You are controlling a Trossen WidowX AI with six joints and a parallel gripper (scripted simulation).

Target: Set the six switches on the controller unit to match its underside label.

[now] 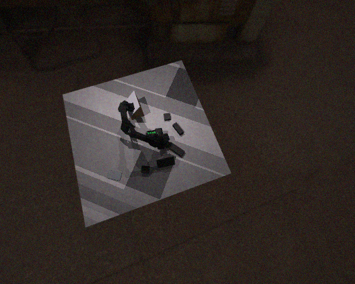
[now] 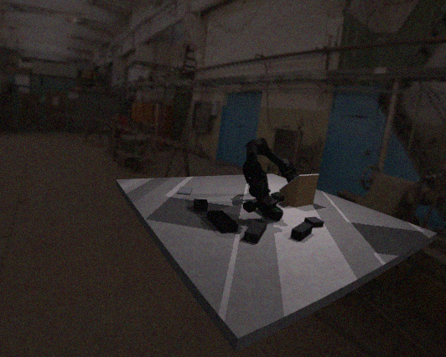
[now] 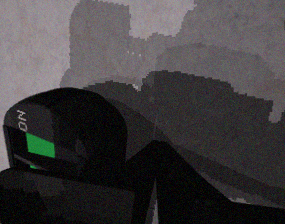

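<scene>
Dim hall surroundings are seen behind the bench (image 1: 98, 207) (image 2: 316, 289), with two blue doors (image 2: 238, 126) in the wall. Pale and dark bands of light and shadow are spread across the bench top. One arm (image 1: 125, 125) (image 2: 255, 173) is bent over it, and one controller unit (image 1: 153, 131) (image 2: 273, 213) (image 3: 68, 120) is placed on the bench beneath the arm's lower end. The unit's switch side is turned upward; several small green marks are seen on it from the top, and two green patches are shown in the wrist view, near one "ON" marking. All six switch positions cannot be told, as part of the unit is covered. The gripper (image 1: 161, 141) (image 2: 262, 205) (image 3: 158, 147) is closed with nothing held, and is placed close by the unit; whether the unit is touched cannot be told.

Five other dark parts are laid out around the unit: one cube (image 1: 145, 169) (image 2: 200, 205), one wide block (image 1: 165, 162) (image 2: 222, 221), one long block (image 1: 177, 150) (image 2: 255, 232), one short bar (image 1: 178, 129) (image 2: 301, 230) and one small block (image 1: 167, 117) (image 2: 313, 222). The last two are set near each other. One thin plate (image 1: 115, 175) (image 2: 185, 190) is laid flat, well apart from the unit. One panel (image 1: 134, 100) (image 2: 303, 190) is stood upright beside the arm.
</scene>
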